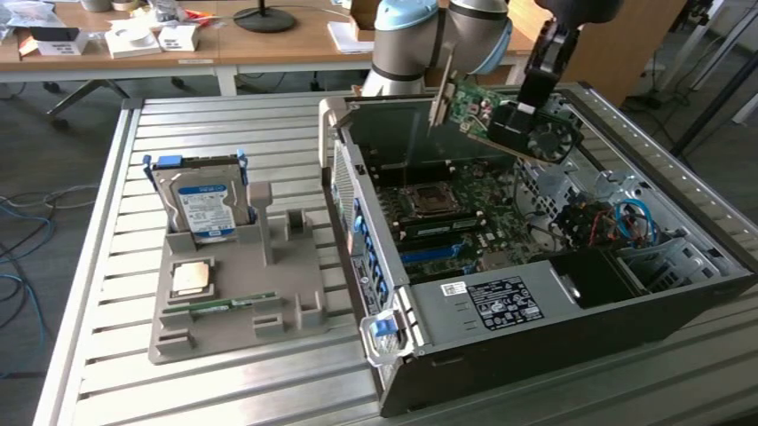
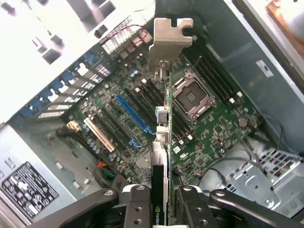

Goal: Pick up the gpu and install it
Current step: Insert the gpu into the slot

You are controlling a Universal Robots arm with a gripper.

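My gripper (image 1: 519, 122) is shut on the gpu (image 1: 478, 103), a green circuit card with a black fan and a silver end bracket. I hold it tilted in the air above the open computer case (image 1: 533, 293). In the wrist view the gpu (image 2: 165, 137) runs edge-on away from the gripper (image 2: 161, 211), with its bracket (image 2: 170, 33) at the far end. Both black fingers (image 2: 137, 209) press on the card's sides. Below it lies the motherboard (image 2: 213, 128) with a blue slot (image 2: 130, 114) and the processor socket (image 2: 192, 97). The card hangs clear of the board.
On the exterior view's left a grey fixture (image 1: 284, 293) on the slatted metal table (image 1: 106, 266) holds a silver hard drive (image 1: 208, 200), a processor (image 1: 192, 278) and a green memory stick (image 1: 219, 306). Cables (image 1: 627, 222) and a drive cage (image 1: 675, 257) fill the case's right side.
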